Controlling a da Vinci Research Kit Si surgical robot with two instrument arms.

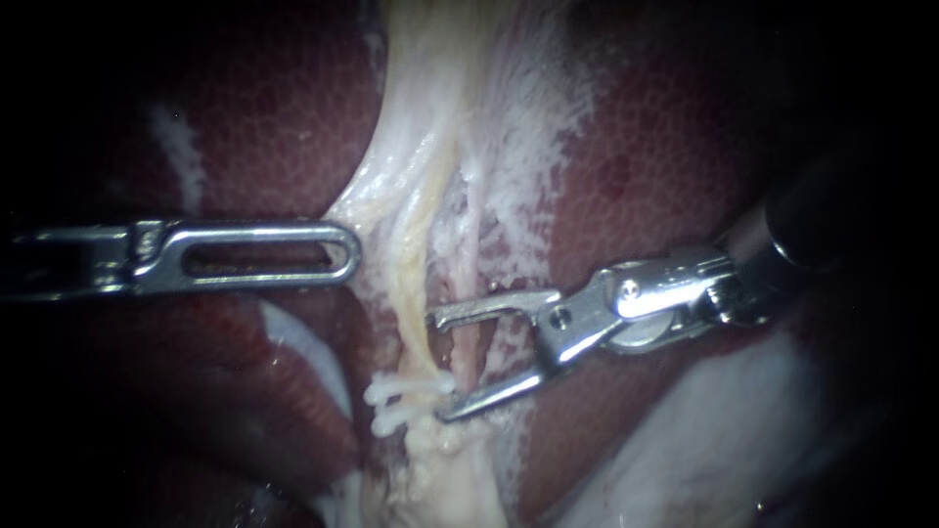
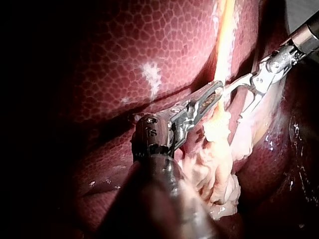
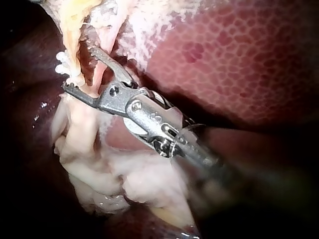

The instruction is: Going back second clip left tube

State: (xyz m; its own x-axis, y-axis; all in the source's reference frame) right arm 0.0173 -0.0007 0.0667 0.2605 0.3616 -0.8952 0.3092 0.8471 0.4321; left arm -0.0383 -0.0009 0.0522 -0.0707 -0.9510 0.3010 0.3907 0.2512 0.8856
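Over the liver (image 1: pixel 245 127) runs the pale yellow left tube (image 1: pixel 416 244), soft, slick and likely to tear, so best taken above its clips. My right instrument (image 1: pixel 440 367) stands wide open, gripping nothing, with a pinkish tube (image 1: pixel 468 357) between its jaws. Two white clips (image 1: pixel 411 388) cross the left tube beside its lower jaw.

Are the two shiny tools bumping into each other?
Apart. The endoscope view shows a strip of pale tissue lying between the left instrument and the right instrument, whose jaws are open; they do not meet.
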